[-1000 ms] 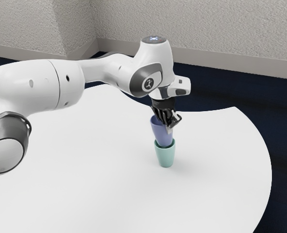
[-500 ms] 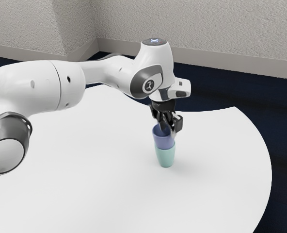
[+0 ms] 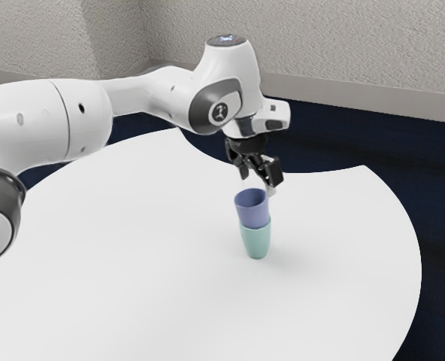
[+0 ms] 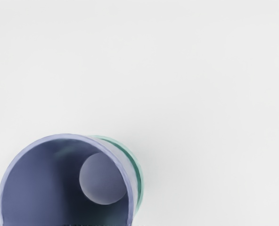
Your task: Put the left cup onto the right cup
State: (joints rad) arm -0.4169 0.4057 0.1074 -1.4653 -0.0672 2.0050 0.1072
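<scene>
A blue-violet cup (image 3: 252, 208) sits nested upright inside a teal cup (image 3: 255, 241) on the white round table (image 3: 132, 286). My black gripper (image 3: 257, 177) hangs just above the blue cup's rim, open, touching neither cup. From the wrist view I look down into the blue cup (image 4: 64, 183), with a thin arc of the teal cup's rim (image 4: 132, 162) showing beside it.
The table's curved edge (image 3: 410, 226) runs along the exterior view's right, with dark blue floor (image 3: 403, 143) beyond. A light wall (image 3: 343, 37) with a baseboard stands behind. My white arm (image 3: 95, 113) spans the exterior view's left.
The blue cup went down into the teal cup and was let go. My gripper opened and rose above the stack, and the arm shifted slightly up and to the exterior view's left.
</scene>
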